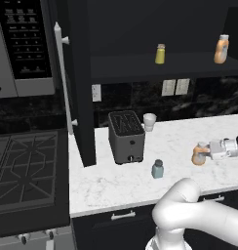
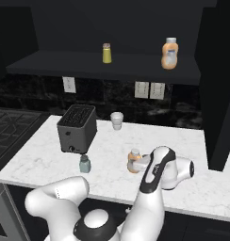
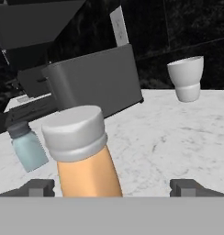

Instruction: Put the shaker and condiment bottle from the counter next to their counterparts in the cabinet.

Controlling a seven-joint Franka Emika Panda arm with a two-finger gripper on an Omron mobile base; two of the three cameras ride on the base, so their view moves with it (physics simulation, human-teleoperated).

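Note:
The orange-tan condiment bottle [image 1: 199,154] [image 2: 133,161] [image 3: 84,153] with a pale grey cap stands upright on the white marble counter [image 1: 179,139]. My gripper [image 1: 207,152] [image 2: 141,163] [image 3: 114,187] is open and level with it, reaching in from the right. In the hand view the bottle stands between the two fingertips [image 3: 38,187], nearer the left one, and neither pad touches it. The pale blue shaker [image 1: 157,169] [image 2: 84,164] [image 3: 26,146] stands to the left, near the front edge. Up on the cabinet shelf [image 1: 189,66] [image 2: 65,63] stand the yellow shaker [image 1: 160,53] [image 2: 106,53] and the other orange bottle [image 1: 221,49] [image 2: 169,53].
A dark grey toaster [image 1: 126,136] [image 2: 78,128] [image 3: 93,82] sits behind the shaker, and a white cup [image 1: 149,121] [image 2: 117,120] [image 3: 187,78] stands by the backsplash. The cabinet door [image 1: 79,83] hangs open at left with its pale bar handle [image 1: 62,78]. A stove [image 1: 23,168] lies further left.

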